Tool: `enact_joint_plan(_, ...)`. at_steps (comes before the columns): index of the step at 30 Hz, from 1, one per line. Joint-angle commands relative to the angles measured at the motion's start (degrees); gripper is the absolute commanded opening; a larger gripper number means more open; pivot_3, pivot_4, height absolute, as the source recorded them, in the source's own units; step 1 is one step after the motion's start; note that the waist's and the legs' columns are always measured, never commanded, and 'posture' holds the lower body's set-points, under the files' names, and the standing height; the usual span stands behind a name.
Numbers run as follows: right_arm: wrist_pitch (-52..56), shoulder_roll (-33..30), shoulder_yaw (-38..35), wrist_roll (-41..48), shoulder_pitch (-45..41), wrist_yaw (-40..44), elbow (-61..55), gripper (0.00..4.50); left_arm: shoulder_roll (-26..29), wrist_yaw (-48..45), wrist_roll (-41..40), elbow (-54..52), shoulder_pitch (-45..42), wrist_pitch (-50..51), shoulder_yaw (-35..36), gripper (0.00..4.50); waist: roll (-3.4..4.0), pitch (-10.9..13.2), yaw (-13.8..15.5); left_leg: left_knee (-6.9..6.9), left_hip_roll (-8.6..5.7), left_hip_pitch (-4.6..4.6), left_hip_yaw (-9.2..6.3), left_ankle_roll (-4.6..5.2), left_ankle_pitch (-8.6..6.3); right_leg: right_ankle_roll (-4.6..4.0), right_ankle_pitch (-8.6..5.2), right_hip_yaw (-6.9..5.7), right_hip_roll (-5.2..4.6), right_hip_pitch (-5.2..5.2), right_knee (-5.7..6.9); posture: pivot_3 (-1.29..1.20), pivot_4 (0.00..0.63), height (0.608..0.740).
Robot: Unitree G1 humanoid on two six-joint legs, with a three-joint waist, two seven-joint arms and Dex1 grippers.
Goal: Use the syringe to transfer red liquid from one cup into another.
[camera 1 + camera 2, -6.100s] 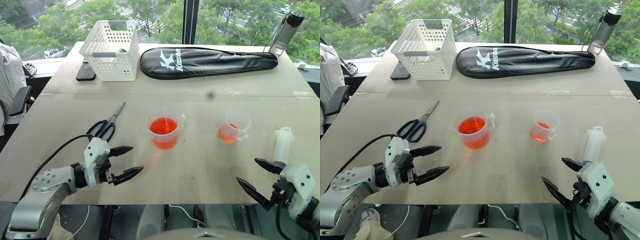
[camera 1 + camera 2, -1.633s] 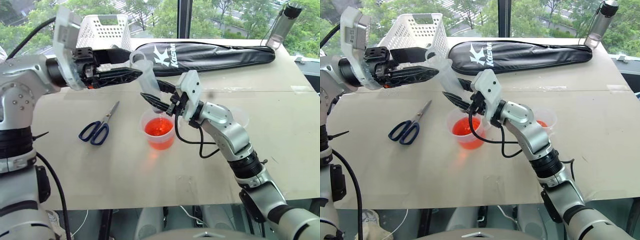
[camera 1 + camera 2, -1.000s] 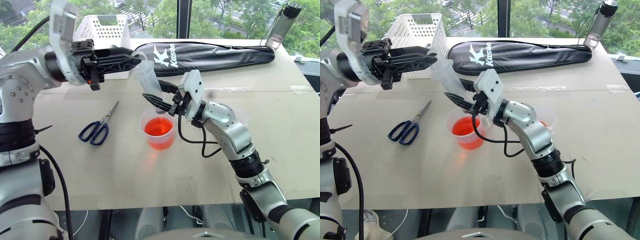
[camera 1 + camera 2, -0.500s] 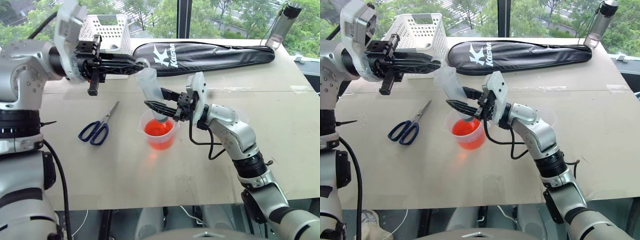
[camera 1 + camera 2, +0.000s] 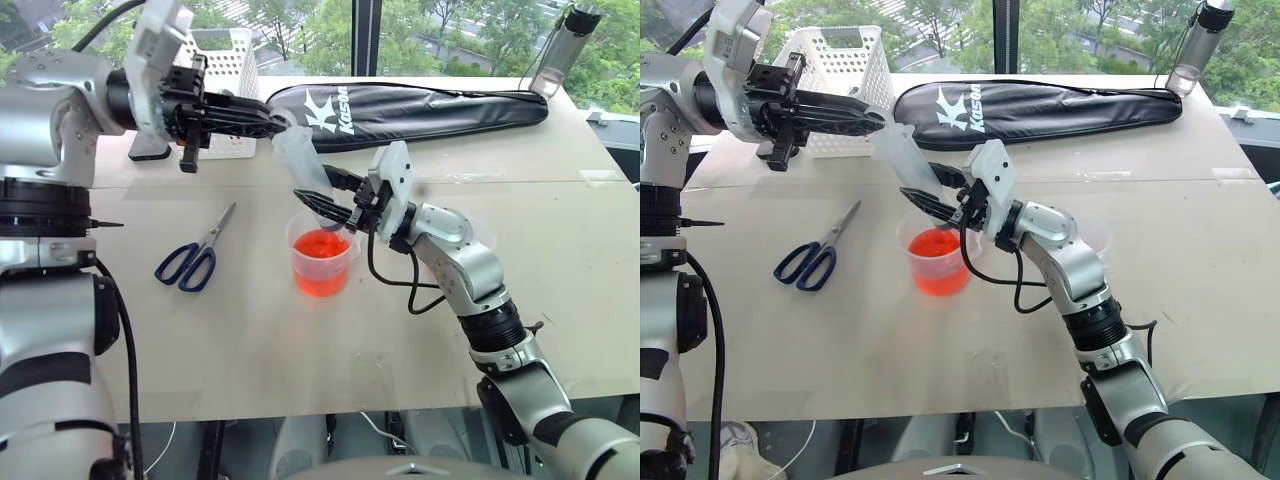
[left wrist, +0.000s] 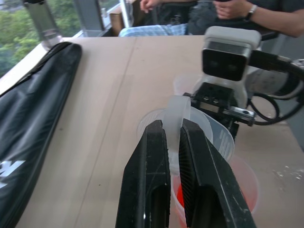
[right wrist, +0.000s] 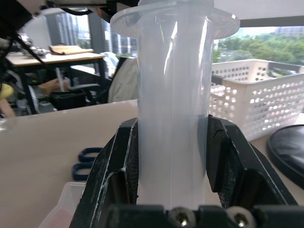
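Two grippers have hold of the syringe [image 5: 300, 165] at once, and it hangs tilted above the table [image 5: 560, 290], its narrow tip down in the mouth of the larger beaker [image 5: 323, 262]. The right gripper [image 5: 322, 195] reaches in from the right and has its two black fingers closed on the lower barrel, one on each side; the right wrist view shows the barrel [image 7: 173, 118] wedged snugly between them, flange uppermost. The left gripper [image 5: 865, 118] comes in from the left, higher up, with its fingers nearly together and pinched on the top end of the syringe, at the plunger; in the left wrist view the translucent plunger piece [image 6: 176, 118] sticks up out of the narrow gap between the two fingers [image 6: 152, 161]. The beaker stands near the middle of the table and holds a deep body of red liquid [image 5: 321, 262]. The smaller handled cup [image 5: 1092, 233] stands to its right, mostly hidden behind the right arm, so I cannot tell how much is in it. Blue-handled scissors [image 5: 192, 255] lie well to the left of the beaker. At the far side sit a white basket [image 5: 840, 60] and a long black racket case [image 5: 420, 105], with a bottle [image 5: 560, 50] at the far right corner.
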Motion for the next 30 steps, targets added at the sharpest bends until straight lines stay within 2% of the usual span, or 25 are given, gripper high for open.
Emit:
enact_joint_plan(1,-2.98,2.53,1.89,0.02,0.35,-0.45,-5.65,1.5,1.08,12.7,1.18,-7.42,3.16,7.64,5.49,0.0,-0.01,0.0,-0.02,0.0,0.01,0.0,-0.01,0.0,0.0,0.0,0.0,0.02,-0.08,0.0,0.01,0.0,0.15,0.724)
enact_joint_plan(5,-1.76,3.15,1.29,1.28,0.66,0.11,-6.49,1.5,1.02,17.81,-1.48,-16.14,6.52,14.86,8.8,0.0,-0.01,0.0,0.03,0.03,0.02,-0.02,-0.03,0.0,0.0,0.0,0.0,0.11,-0.15,0.0,0.04,0.0,0.15,0.724)
enact_joint_plan(10,0.47,3.01,0.94,4.79,0.54,2.45,-7.72,1.5,0.82,19.57,-4.8,-19.16,5.66,18.6,11.51,0.0,-0.01,-0.01,0.16,0.05,0.01,0.01,-0.06,0.0,0.0,0.0,0.0,0.07,-0.04,0.03,0.07,0.0,0.15,0.724)
enact_joint_plan(30,7.24,-1.3,2.98,9.7,-0.43,8.52,-9.99,1.49,0.21,19.39,-5.64,-19.47,4.71,16.47,11.48,0.0,-0.02,-0.02,0.12,0.06,-0.01,0.04,-0.04,-0.01,0.0,0.0,0.0,-0.01,0.01,0.05,0.1,0.0,0.15,0.724)
